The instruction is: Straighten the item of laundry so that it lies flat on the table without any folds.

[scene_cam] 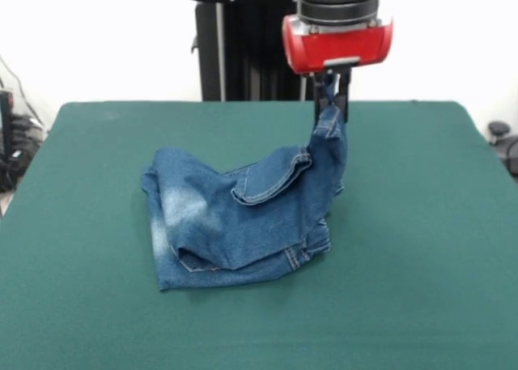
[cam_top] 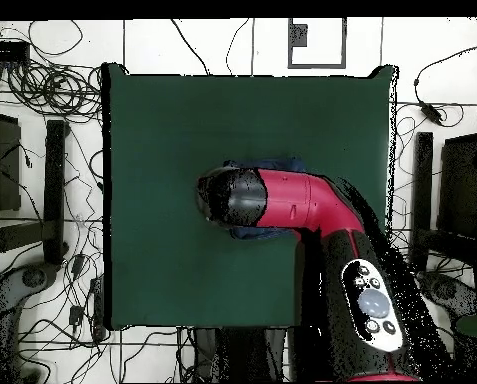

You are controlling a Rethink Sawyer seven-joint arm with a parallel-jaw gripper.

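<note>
The item of laundry (scene_cam: 235,224), small blue jeans with faded patches, lies crumpled and folded over itself near the middle of the green table (scene_cam: 405,289). One corner of it is pulled up into a peak at the right. My gripper (scene_cam: 330,95) is shut on that raised corner, just under the red wrist. In the overhead view the arm (cam_top: 282,200) covers most of the jeans; only blue edges (cam_top: 282,162) peek out around it, and the gripper itself is hidden.
Bare green felt surrounds the jeans on all sides. Off the table, cables and black stands (cam_top: 52,190) lie on the white floor. The black pedestal (scene_cam: 243,46) rises behind the far edge.
</note>
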